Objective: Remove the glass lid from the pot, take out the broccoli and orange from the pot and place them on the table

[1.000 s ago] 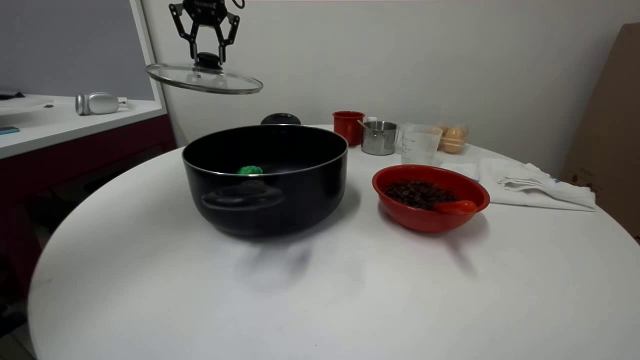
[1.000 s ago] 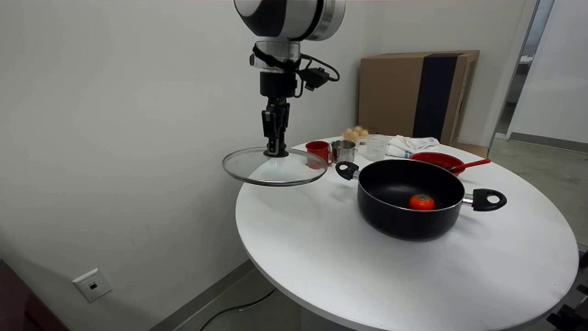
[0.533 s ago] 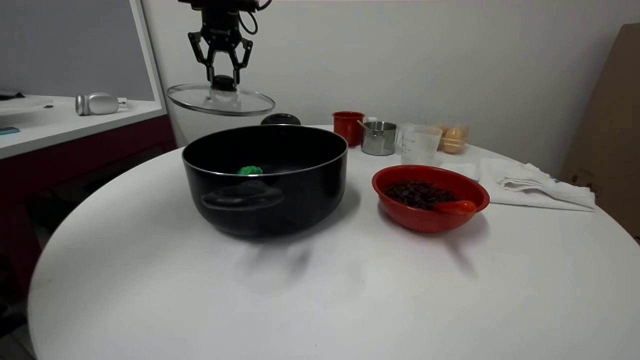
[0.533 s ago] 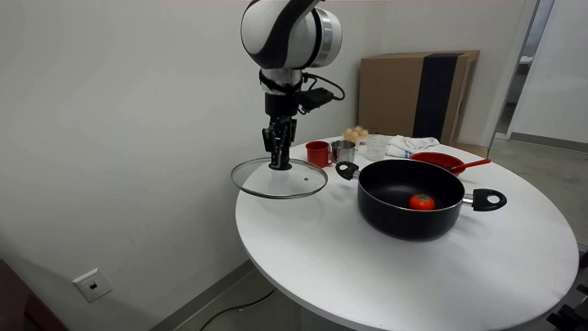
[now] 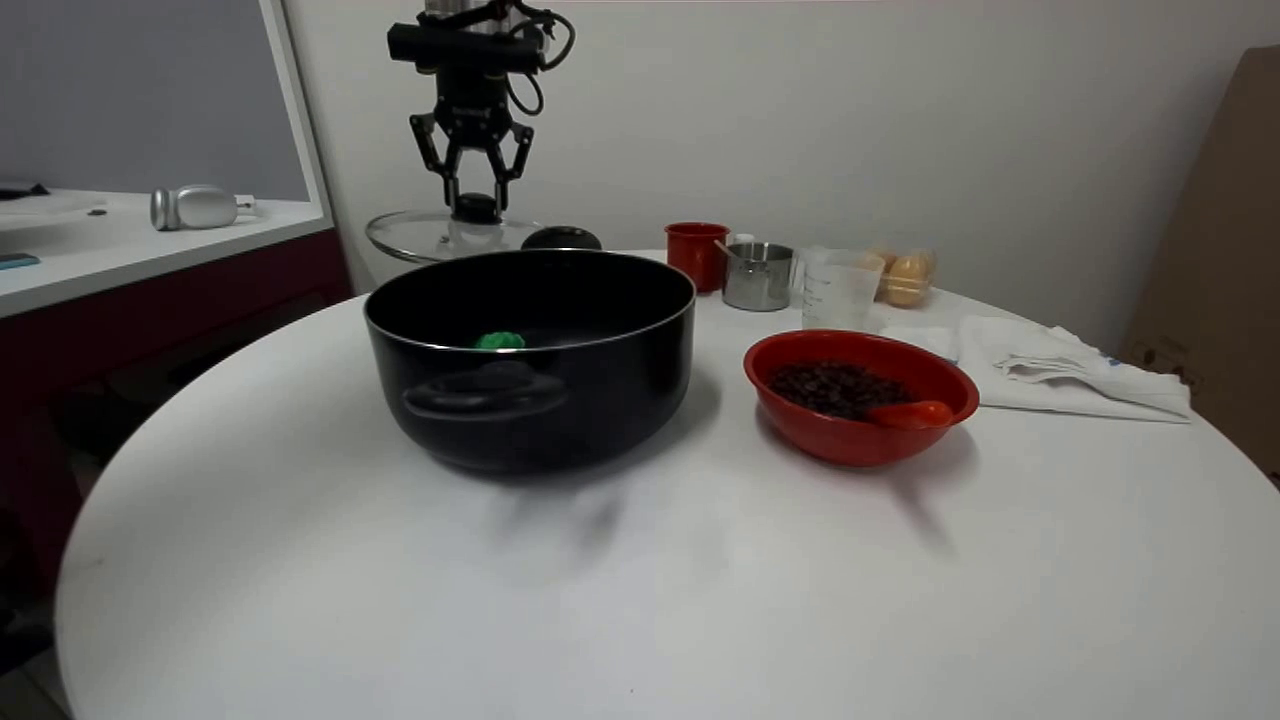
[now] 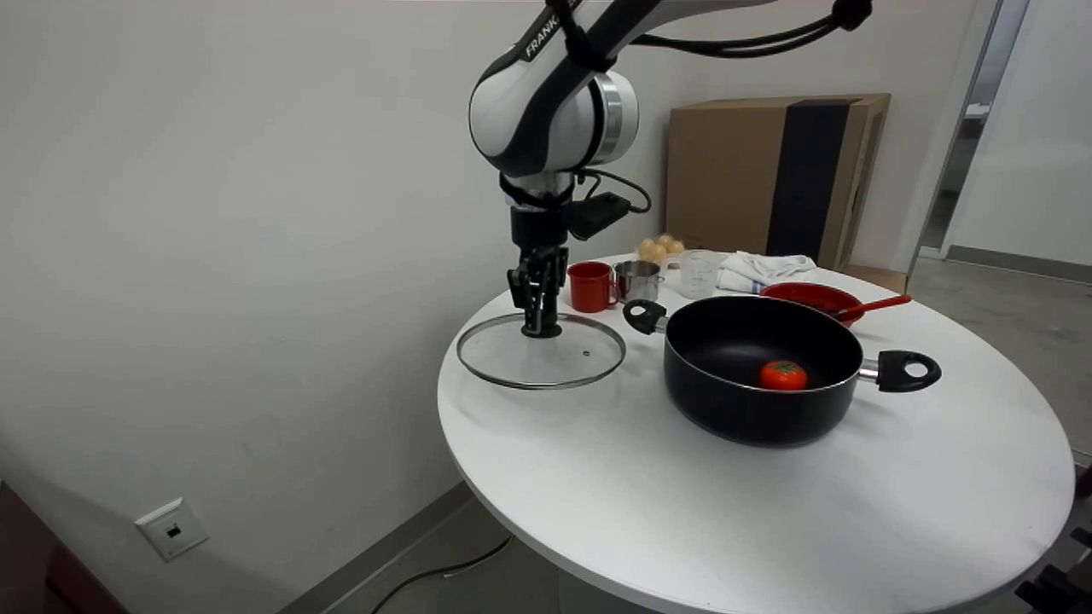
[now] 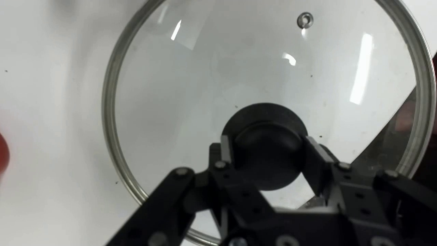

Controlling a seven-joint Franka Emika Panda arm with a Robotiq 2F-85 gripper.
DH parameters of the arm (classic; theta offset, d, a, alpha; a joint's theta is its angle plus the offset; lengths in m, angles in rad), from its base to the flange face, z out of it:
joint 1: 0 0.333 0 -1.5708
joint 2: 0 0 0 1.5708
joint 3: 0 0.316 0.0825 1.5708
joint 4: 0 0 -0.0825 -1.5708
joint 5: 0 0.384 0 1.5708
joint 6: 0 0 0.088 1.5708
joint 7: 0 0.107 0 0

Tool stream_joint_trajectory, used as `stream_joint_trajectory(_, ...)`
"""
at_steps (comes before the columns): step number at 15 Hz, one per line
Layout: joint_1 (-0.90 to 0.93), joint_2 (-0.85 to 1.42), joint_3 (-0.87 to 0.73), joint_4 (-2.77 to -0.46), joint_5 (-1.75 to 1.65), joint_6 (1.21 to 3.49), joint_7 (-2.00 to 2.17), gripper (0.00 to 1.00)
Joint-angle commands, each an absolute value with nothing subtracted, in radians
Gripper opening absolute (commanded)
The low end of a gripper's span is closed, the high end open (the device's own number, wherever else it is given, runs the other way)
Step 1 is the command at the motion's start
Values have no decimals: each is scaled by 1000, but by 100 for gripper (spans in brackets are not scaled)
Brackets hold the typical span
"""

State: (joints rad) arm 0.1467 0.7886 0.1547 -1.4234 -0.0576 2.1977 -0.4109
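My gripper point(image 5: 475, 200) is shut on the black knob point(image 7: 268, 153) of the glass lid point(image 6: 503, 358). The lid also fills much of the wrist view point(image 7: 191, 92). It is held roughly level over the back part of the white table point(image 6: 725, 520), beside the pot; I cannot tell whether it touches the table. The open black pot point(image 6: 751, 418) stands on the table in both exterior views point(image 5: 600, 410). The green broccoli point(image 5: 500, 341) shows inside the pot in an exterior view. The orange-red fruit point(image 6: 783, 375) with a green top lies inside the pot in an exterior view.
A red mug point(image 6: 590, 286), a steel cup point(image 5: 758, 277), a clear measuring cup point(image 5: 838, 290), eggs point(image 5: 907, 278) and a white cloth point(image 5: 1070, 365) stand along the back. A red bowl point(image 5: 850, 440) with dark beans and a spoon stands beside the pot. The wall is close behind the lid.
The gripper has carried the lid down and, in both exterior views, to the right, lower over the table. The pot, broccoli and orange have not moved.
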Motion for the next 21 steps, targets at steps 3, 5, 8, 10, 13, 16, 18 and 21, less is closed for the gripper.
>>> stream_joint_trajectory(3, 147, 813, 126, -1389, -112, 2190, -385, 26)
stream_joint_trajectory(5, 145, 815, 112, -1399, -137, 2198, -386, 26)
stream_joint_trajectory(8, 138, 814, 96, -1420, -170, 2208, -391, 26)
stream_joint_trajectory(10, 133, 810, 91, -1434, -182, 2211, -392, 26)
stream_joint_trajectory(13, 127, 800, 92, -1460, -188, 2215, -396, 26)
stream_joint_trajectory(16, 124, 798, 92, -1490, -194, 2222, -399, 26)
stream_joint_trajectory(18, 122, 807, 92, -1496, -195, 2227, -398, 26)
stream_joint_trajectory(21, 118, 819, 89, -1498, -196, 2233, -399, 26)
